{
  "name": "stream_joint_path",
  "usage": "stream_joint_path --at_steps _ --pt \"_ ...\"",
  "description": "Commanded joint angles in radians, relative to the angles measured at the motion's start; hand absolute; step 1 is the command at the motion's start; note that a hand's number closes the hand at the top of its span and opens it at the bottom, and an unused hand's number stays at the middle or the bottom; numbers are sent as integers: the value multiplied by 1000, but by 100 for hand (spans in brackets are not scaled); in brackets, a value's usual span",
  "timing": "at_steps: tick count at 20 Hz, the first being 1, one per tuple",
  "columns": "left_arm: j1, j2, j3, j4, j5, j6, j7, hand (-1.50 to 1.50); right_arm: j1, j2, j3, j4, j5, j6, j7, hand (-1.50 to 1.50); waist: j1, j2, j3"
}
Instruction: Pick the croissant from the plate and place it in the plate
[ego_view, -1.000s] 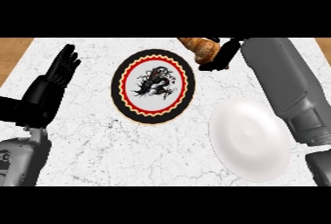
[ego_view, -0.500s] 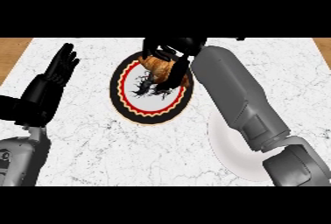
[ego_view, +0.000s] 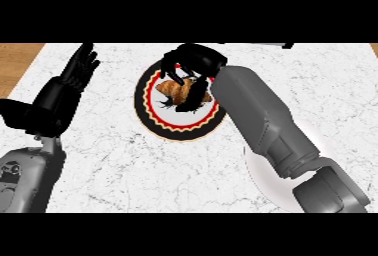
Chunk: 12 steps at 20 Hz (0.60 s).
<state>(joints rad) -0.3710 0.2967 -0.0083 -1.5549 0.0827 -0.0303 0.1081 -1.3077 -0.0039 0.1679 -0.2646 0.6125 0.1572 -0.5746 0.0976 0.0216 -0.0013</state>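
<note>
A brown croissant (ego_view: 172, 89) lies low over the middle of the round plate with the red, black and cream rim (ego_view: 161, 124). My right hand (ego_view: 196, 60) reaches in from the lower right and arches over the croissant, its thumb and fingers curled round it and hiding its middle. The white plate (ego_view: 263, 174) at the lower right is mostly covered by my right forearm. My left hand (ego_view: 65, 92) rests open at the left, fingers pointing up, holding nothing.
A white marble counter (ego_view: 148, 175) fills the view, with a strip of wood (ego_view: 18, 62) past its far left edge. A dark object's corner (ego_view: 286, 45) shows at the top right.
My right hand has carried the croissant from the counter's far edge down and left onto the patterned plate, and its forearm now covers most of the white plate. The left hand has moved a little to the right.
</note>
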Motion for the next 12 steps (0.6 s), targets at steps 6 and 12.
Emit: stream_joint_path --at_steps 6,12 --pt "-24 -28 -23 51 -9 -24 -46 0 86 4 89 -13 -174 67 31 -150 56 8 0" --pt "-34 -19 -21 35 1 -35 -4 0 112 4 30 -41 -357 29 4 -150 60 10 1"
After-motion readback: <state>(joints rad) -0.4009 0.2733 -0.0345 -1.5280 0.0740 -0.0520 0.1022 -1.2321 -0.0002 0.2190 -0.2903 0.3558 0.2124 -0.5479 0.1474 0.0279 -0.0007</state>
